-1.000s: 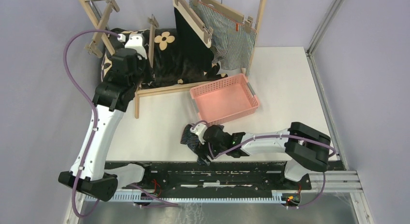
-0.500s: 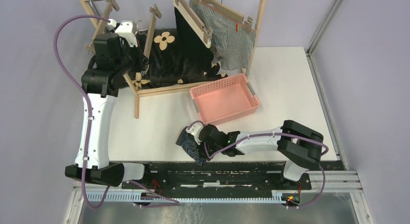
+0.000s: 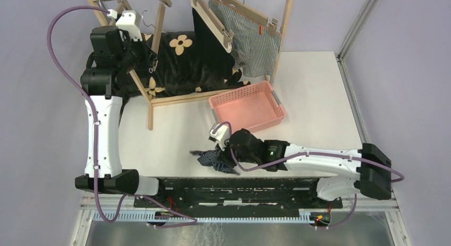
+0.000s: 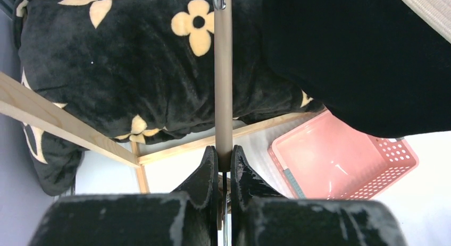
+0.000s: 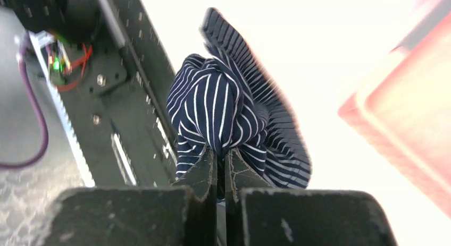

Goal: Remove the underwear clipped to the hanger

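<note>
White tabletop (image 3: 319,97); our right gripper (image 5: 220,153) newly tight on navy pale-striped cloth shorts (image 5: 213,108), left gripper (image 4: 224,153) tight on half-hidden wooden hanger (image 4: 223,70).

Blurred pink basket (image 5: 404,113), black underwear (image 4: 361,54), hanger (image 4: 223,81): all partly out of frame.

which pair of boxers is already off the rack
The navy pinstriped pair, pinched in the right gripper; the black pair and the grey-striped pair hang clipped on the rack.
</note>
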Robot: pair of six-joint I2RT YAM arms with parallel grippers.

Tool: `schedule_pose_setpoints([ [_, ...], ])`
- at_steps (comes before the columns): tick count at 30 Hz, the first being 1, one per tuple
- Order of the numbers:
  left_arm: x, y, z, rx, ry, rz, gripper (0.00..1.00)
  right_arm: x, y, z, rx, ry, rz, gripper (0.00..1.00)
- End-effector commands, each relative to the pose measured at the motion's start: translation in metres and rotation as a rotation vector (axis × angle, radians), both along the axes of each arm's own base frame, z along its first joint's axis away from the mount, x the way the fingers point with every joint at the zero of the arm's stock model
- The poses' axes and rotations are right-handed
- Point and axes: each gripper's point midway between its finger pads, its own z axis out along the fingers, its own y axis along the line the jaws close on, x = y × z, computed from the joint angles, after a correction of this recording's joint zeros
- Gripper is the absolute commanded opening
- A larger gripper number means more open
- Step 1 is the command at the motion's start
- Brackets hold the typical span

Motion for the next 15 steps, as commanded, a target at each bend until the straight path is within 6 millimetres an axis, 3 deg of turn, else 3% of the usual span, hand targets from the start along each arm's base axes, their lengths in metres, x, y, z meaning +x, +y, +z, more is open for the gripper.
schedule_pose_setpoints([
  [1,0.001,0.0,0.025,0.034,-0.079,-0.048,0.03,0.044,0.0,0.084,0.115,-0.225,-0.149,0.01],
  [4,0.0,0.001,0.034,0.037,-0.102,-0.047,0.03,0.065,-0.008,0.126,0.168,-0.332,-0.252,0.01],
  [9,-0.001,0.005,0.048,0.04,-0.137,-0.037,0.03,0.11,-0.04,0.186,0.216,-0.541,-0.449,0.01],
  [12,0.0,0.008,0.054,0.04,-0.15,-0.032,0.03,0.144,-0.066,0.202,0.234,-0.56,-0.555,0.01],
  [15,0.003,0.011,0.058,0.039,-0.153,-0.032,0.03,0.175,-0.088,0.199,0.244,-0.521,-0.614,0.01],
])
